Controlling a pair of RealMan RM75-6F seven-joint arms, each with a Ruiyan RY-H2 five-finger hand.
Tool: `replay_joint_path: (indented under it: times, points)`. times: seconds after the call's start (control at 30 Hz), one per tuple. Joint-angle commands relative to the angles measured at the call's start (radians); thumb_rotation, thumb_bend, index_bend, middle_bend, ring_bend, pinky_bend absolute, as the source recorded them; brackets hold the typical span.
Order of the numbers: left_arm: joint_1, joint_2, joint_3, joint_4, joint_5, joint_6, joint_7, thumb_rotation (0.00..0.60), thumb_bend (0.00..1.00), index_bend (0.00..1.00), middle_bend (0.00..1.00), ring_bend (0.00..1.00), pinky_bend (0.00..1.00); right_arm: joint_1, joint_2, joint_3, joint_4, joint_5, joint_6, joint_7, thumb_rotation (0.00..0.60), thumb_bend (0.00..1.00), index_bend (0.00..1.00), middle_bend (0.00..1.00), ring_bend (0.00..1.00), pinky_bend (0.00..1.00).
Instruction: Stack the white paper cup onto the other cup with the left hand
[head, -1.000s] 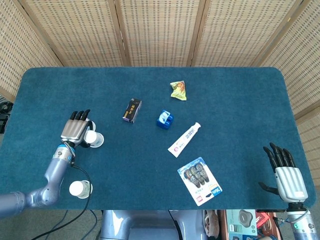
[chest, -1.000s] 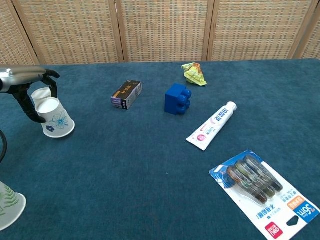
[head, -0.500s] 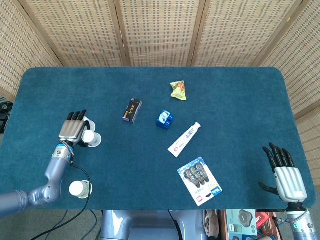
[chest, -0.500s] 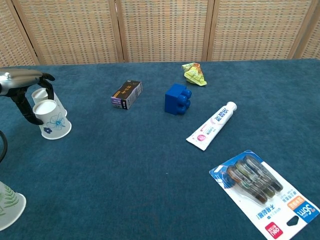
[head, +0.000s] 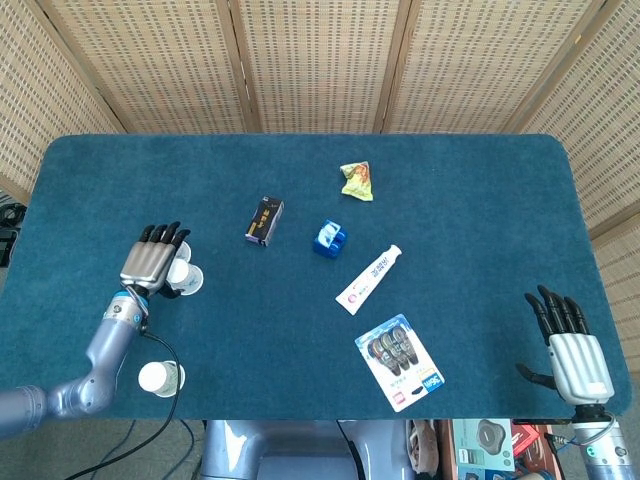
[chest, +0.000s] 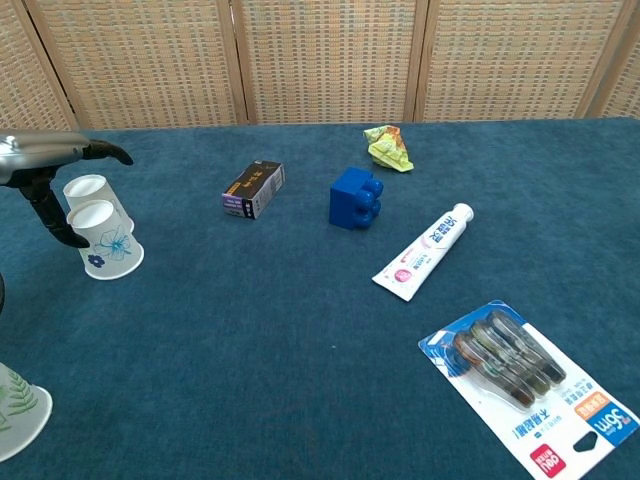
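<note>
The left hand (head: 153, 263) hovers over two upturned paper cups at the left side of the blue felt-covered table (head: 470, 200), and its fingers (chest: 105, 152) are spread and stretched forward, holding nothing; only the thumb seems to hang down just beside the nearer cup. Under the fingers stands the white paper cup with a blue flower print (chest: 104, 242), bottom up, and directly behind it, touching or almost touching, a plain white paper cup (chest: 88, 190) also stands bottom up. From these views I cannot tell which of the two is the cup to be moved. A third paper cup with a green leaf print (chest: 18, 408) stands well apart from the fingers, near the front edge of the table. I judge that the step in hand is letting go of the flower-print cup, just set beside the other cup: no cup is lifted now and nothing is stacked. The next move probably calls for drawing the open hand back, leaving both cups standing. The right hand (head: 572, 345) rests far away at the front right corner, fingers apart and empty.
</note>
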Motion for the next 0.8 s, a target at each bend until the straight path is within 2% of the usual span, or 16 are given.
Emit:
replay_joint_path:
  times: [0.03,0.3,0.47,0.6,0.8]
  points:
    - [0.015,0.067,0.006,-0.088,0.051,-0.008,-0.03,0.6,0.17,0.07,0.0,0.0,0.0,0.0,0.0,0.0,0.0,-0.001,0.001,-0.001,0.6,0.0,0.0,0.0,0.0,0.0]
    - [0.057,0.172,0.047,-0.232,0.166,0.022,-0.048,0.6,0.17,0.07,0.0,0.0,0.0,-0.002,0.002,0.002,0.0,0.004,0.003,0.001,0.6,0.0,0.0,0.0,0.0,0.0]
    - [0.14,0.205,0.138,-0.294,0.349,0.09,-0.065,0.6,0.17,0.07,0.0,0.0,0.0,-0.002,0.003,0.004,0.0,0.009,0.002,0.002,0.6,0.0,0.0,0.0,0.0,0.0]
    - [0.196,0.213,0.189,-0.286,0.462,0.111,-0.118,0.6,0.17,0.07,0.0,0.0,0.0,-0.003,0.002,0.005,-0.001,0.01,0.004,-0.001,0.6,0.0,0.0,0.0,0.0,0.0]
    - [0.272,0.237,0.239,-0.279,0.625,0.173,-0.196,0.6,0.17,0.1,0.0,0.0,0.0,-0.002,0.0,0.009,0.003,0.018,0.001,-0.002,0.6,0.0,0.0,0.0,0.0,0.0]
